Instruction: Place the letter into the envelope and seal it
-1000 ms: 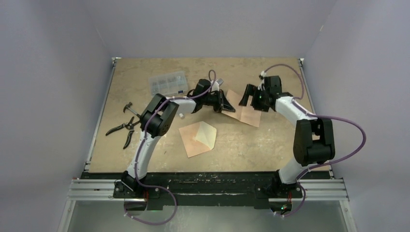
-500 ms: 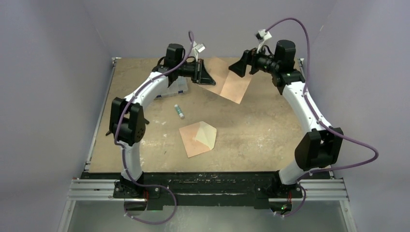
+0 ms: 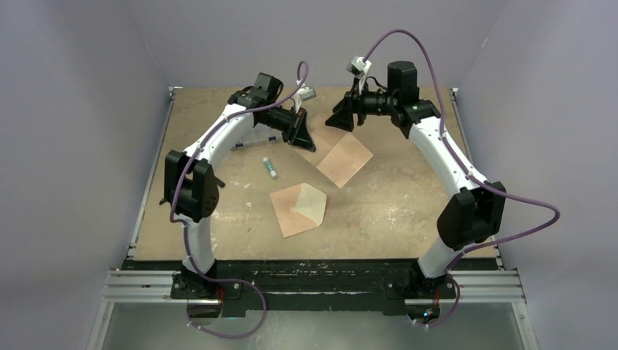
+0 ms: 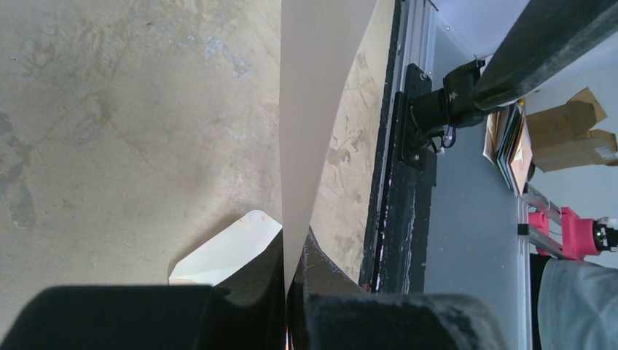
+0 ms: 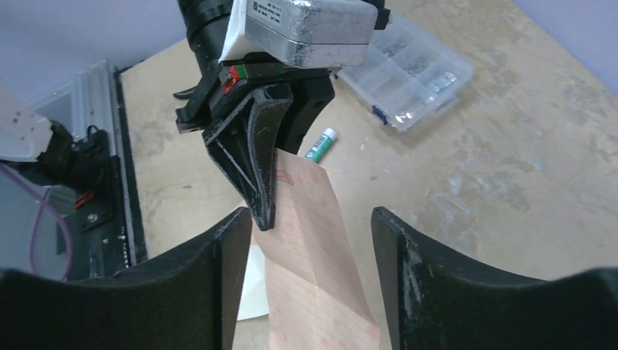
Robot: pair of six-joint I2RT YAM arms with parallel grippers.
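Letter (image 3: 344, 159) edge out of sight inside left gripper (image 3: 307, 144)

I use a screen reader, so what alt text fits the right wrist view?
The left hand pinches the top edge of the salmon letter, which hangs between the open fingers of the right hand. A glue stick and clear organizer box lie on the table behind.

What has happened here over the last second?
Both arms rose from the table and lifted the letter off it. It now hangs pinched in the left gripper, and the right gripper is open on either side of it, not touching. The envelope stayed put, flap open.
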